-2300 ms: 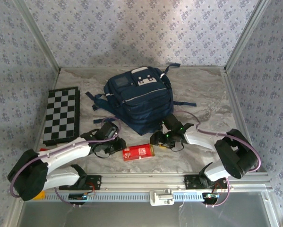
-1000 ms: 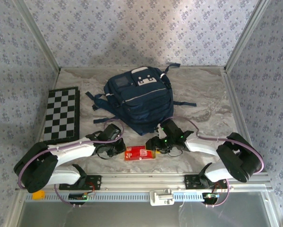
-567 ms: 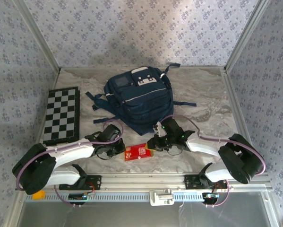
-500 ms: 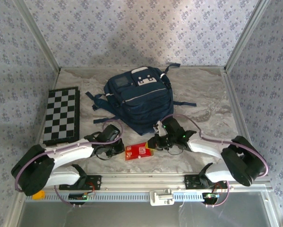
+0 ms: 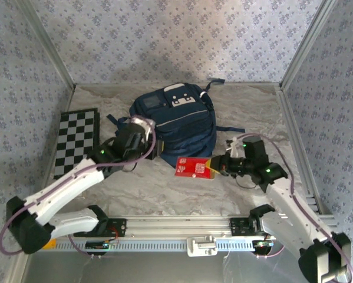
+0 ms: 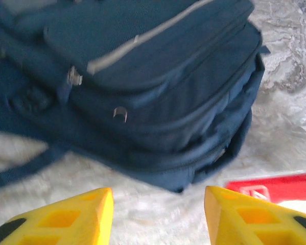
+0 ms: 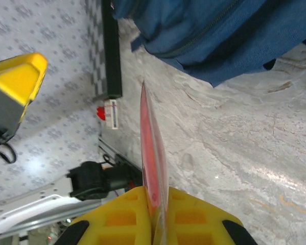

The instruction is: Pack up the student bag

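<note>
Centrally, the student bag (image 5: 176, 124) lies on marbled tabletop (image 5: 164, 197) between floral-papered walls (image 5: 164, 41).

soft, even, fairly bright light, only a faint shadow under the student bag (image 5: 176, 127). the left wrist view smears the bag's left side, its yellow fingertips (image 6: 66, 217) out of focus; the right wrist view blurs the red packet (image 7: 151, 163) near the lens.

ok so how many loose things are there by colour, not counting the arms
navy blue: 1, the student bag
black and white: 1, the chequered board
red: 1, the flat red pack held in the right gripper
red and white: 1 each, small items beside the board
total: 5
</note>
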